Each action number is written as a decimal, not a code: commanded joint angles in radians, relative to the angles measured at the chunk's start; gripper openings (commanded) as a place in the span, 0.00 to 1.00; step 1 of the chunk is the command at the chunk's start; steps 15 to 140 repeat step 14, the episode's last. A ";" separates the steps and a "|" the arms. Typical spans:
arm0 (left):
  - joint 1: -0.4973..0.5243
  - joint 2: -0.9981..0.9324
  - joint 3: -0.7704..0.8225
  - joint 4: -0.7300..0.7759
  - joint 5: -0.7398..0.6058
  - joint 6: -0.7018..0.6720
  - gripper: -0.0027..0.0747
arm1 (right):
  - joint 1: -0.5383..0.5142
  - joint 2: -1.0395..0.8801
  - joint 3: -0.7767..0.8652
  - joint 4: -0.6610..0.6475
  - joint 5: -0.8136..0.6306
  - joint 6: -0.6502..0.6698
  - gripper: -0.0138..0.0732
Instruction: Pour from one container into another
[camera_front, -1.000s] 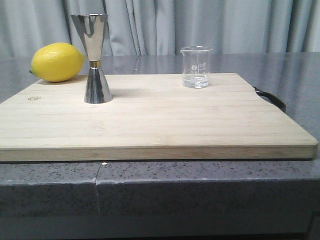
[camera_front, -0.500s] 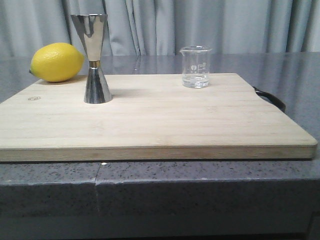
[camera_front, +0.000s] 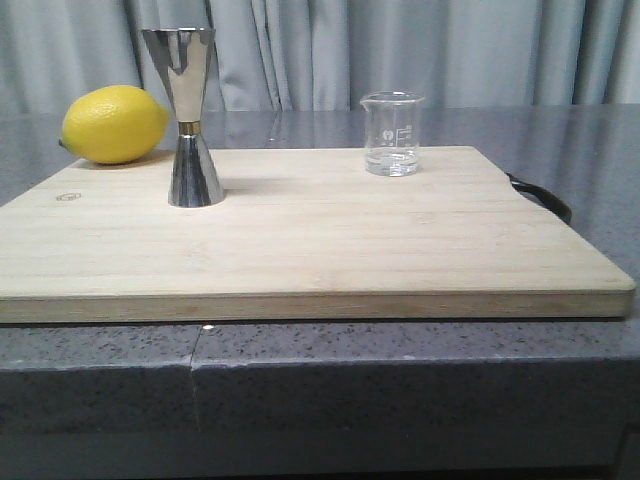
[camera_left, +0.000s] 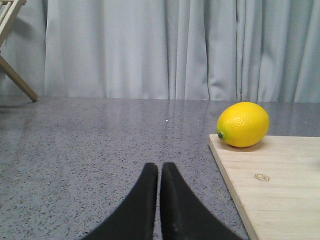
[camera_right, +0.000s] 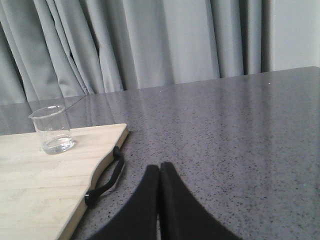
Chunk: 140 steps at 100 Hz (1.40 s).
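Note:
A small clear glass beaker with white marks stands upright on the far right part of the wooden cutting board, a little clear liquid in its bottom. It also shows in the right wrist view as the beaker. The steel hourglass jigger with a gold waist band stands upright on the board's left part. My left gripper is shut and empty over the grey counter, off the board's left side. My right gripper is shut and empty over the counter beyond the board's right side. Neither arm shows in the front view.
A yellow lemon lies at the board's far left corner, behind the jigger; the left wrist view also shows the lemon. A black strap handle hangs off the board's right end. Grey speckled counter and curtains surround the board.

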 joint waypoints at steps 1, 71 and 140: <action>0.001 -0.026 0.035 -0.007 -0.072 -0.009 0.01 | -0.006 -0.020 0.023 -0.001 -0.072 -0.002 0.07; 0.001 -0.026 0.035 -0.007 -0.072 -0.009 0.01 | -0.006 -0.020 0.023 -0.001 -0.072 -0.002 0.07; 0.001 -0.026 0.035 -0.007 -0.072 -0.009 0.01 | -0.006 -0.020 0.023 -0.001 -0.072 -0.002 0.07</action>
